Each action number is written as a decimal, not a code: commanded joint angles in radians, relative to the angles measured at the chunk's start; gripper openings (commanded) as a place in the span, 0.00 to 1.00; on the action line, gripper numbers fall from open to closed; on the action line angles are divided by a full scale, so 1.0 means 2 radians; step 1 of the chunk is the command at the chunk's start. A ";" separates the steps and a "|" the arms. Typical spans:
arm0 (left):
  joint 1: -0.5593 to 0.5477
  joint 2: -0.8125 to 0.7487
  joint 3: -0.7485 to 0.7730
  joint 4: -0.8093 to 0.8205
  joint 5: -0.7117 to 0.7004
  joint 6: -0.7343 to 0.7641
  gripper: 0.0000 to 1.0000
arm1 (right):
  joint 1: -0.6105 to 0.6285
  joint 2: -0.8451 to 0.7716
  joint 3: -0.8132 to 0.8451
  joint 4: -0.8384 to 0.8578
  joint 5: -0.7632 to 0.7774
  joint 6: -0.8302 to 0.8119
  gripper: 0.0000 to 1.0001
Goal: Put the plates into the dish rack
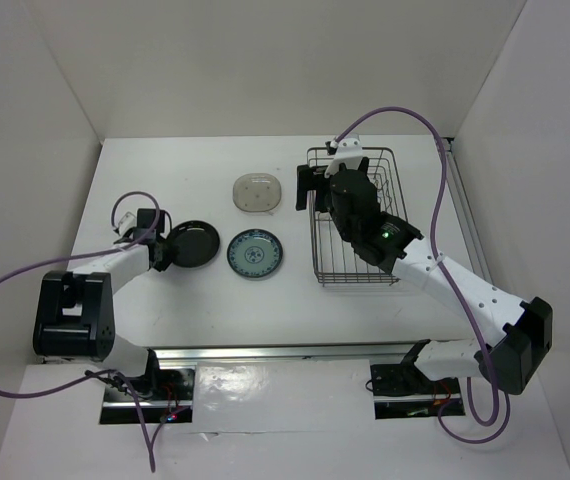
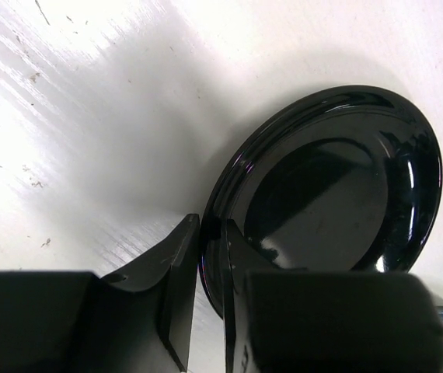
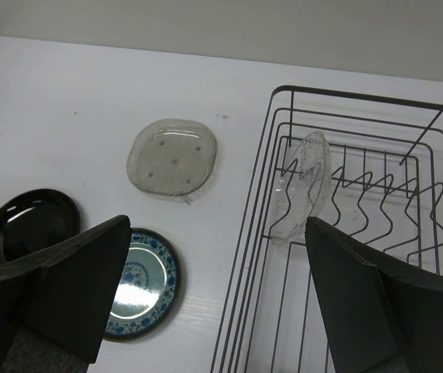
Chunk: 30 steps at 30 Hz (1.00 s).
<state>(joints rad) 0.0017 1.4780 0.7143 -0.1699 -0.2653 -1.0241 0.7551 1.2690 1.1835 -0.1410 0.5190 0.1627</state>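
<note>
A glossy black plate (image 1: 193, 243) (image 2: 338, 186) lies on the white table at the left. My left gripper (image 1: 165, 250) (image 2: 210, 233) is shut on its near-left rim, one finger outside and one inside. To its right lies a blue-and-white patterned plate (image 1: 255, 253) (image 3: 140, 284), flat on the table. Behind that sits the beige speckled plate (image 1: 257, 192) (image 3: 172, 157). The dark wire dish rack (image 1: 397, 165) (image 3: 361, 97) stands at the right. A clear glass plate (image 3: 303, 186) stands on edge between its dividers. My right gripper (image 1: 337, 178) (image 3: 218, 225) hangs open above the rack's left side, holding nothing.
White walls close in the table at the back and on both sides. The right arm reaches over the rack from the near right. A purple cable arcs above the rack's far right corner.
</note>
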 commanded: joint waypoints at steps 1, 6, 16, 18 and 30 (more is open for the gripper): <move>-0.002 -0.001 0.016 -0.044 -0.027 0.012 0.00 | 0.004 -0.012 0.004 0.021 0.005 -0.002 1.00; -0.011 -0.101 0.016 -0.058 -0.041 0.017 0.00 | 0.004 -0.003 0.000 0.025 -0.017 -0.002 1.00; -0.021 -0.202 -0.039 0.062 0.021 0.086 0.00 | -0.033 -0.007 -0.005 0.049 -0.165 0.003 1.00; -0.026 -0.233 -0.063 0.106 0.040 0.102 0.00 | -0.061 -0.007 -0.010 0.076 -0.276 0.003 1.00; -0.031 -0.303 -0.139 0.325 0.254 0.138 0.00 | -0.098 0.123 0.019 0.153 -0.540 0.023 0.97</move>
<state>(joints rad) -0.0536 0.8940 0.4477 0.2558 0.0830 -0.7803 0.5381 1.4723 1.1671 0.0998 -0.4168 0.1932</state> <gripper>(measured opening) 0.194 0.983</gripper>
